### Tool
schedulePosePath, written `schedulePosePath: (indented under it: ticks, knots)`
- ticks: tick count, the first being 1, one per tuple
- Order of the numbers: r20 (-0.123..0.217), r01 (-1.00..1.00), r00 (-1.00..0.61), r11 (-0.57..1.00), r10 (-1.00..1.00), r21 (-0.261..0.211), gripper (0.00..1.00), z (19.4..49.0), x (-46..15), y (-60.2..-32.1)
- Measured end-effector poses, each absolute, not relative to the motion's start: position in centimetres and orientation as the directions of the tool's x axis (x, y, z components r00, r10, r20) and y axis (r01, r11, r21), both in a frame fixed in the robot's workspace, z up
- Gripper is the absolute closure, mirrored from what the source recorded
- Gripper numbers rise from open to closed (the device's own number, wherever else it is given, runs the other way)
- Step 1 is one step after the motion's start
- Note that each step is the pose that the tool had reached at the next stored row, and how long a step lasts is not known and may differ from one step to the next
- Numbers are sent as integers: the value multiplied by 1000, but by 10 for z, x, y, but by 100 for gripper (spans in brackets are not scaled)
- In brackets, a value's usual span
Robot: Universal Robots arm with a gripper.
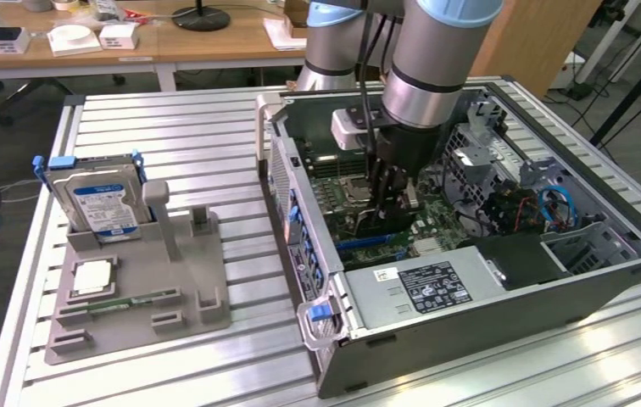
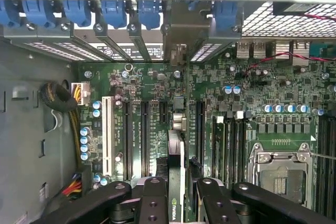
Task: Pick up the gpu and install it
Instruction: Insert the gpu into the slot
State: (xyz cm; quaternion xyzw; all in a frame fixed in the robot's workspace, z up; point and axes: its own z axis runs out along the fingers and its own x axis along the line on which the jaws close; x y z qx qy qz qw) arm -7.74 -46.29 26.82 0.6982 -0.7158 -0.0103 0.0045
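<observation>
While its jaws clamp the gpu [image 2: 177, 182] edge-on, the gripper [image 2: 178, 195] hangs inside the open computer case [image 1: 592, 288] at the exterior view's center, card just above the motherboard [image 2: 262, 93] slots.

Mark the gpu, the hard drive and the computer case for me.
gpu [image 2: 176, 182]: wrist view, green card seen edge-on between the fingers.
hard drive [image 1: 103, 203]: exterior view, blue-white label face.
computer case [image 1: 502, 318]: exterior view, near side wall.
</observation>
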Motion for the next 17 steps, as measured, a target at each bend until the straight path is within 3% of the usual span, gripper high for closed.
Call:
schedulePosePath:
  ticks: [17]
  knots:
    - [-8,-999,-25,25,-1000,21,74,257,-77,-461]
